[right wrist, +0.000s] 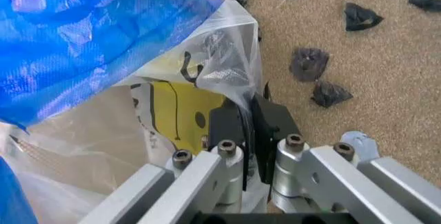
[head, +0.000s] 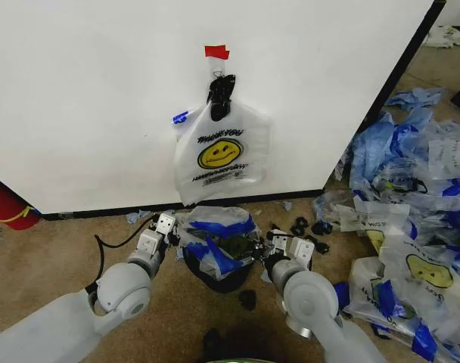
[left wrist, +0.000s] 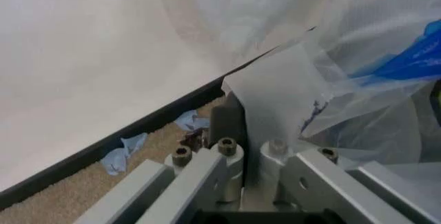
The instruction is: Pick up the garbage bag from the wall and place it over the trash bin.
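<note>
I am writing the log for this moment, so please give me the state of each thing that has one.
garbage bag: draped over the bin, pinched on both sides
trash bin: upright, mostly covered
left pincer: shut on the bag edge
right pincer: shut on the bag edge
second smiley bag: hanging on the wall

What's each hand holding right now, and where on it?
Both pinch the garbage bag over the trash bin: left hand on its left rim, right hand on its right rim.

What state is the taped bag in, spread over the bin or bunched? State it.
Spread: the garbage bag drapes across the trash bin, each side pinched by the left tool and right tool.
</note>
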You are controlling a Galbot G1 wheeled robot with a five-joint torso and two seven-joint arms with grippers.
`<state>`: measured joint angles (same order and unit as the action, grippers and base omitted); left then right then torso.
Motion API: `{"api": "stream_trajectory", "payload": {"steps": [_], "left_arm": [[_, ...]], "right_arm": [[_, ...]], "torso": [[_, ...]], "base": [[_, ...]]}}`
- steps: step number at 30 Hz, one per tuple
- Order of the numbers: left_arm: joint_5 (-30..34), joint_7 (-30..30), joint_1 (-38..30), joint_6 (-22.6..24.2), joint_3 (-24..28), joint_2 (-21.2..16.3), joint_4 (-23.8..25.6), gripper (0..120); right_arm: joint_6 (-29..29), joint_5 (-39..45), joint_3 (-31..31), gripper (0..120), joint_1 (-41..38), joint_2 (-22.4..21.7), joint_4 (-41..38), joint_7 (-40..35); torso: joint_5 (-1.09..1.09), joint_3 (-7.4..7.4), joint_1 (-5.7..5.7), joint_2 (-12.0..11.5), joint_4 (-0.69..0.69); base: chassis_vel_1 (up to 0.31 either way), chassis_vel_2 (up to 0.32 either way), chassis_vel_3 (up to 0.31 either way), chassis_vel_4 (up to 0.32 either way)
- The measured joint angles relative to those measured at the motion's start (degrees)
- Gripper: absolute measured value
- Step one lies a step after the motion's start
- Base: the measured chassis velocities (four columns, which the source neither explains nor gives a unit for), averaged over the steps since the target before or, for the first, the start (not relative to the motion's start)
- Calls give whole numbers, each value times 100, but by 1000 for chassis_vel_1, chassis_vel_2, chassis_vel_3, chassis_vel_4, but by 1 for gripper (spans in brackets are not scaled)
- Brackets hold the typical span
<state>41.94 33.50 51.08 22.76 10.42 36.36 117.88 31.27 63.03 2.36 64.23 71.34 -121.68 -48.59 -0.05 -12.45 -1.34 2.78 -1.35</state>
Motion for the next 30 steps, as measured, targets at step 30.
{"api": "stream_trajectory", "payload": {"steps": [30], "left_arm": [[-344,-265,-208,-441,489,631,-1071,0]], "right_arm": [[-84,-59,41,0,196,-145,-335,169]], "torso": [[-1,0,0,0,-2]], "base": [[0,0,0,0]]}}
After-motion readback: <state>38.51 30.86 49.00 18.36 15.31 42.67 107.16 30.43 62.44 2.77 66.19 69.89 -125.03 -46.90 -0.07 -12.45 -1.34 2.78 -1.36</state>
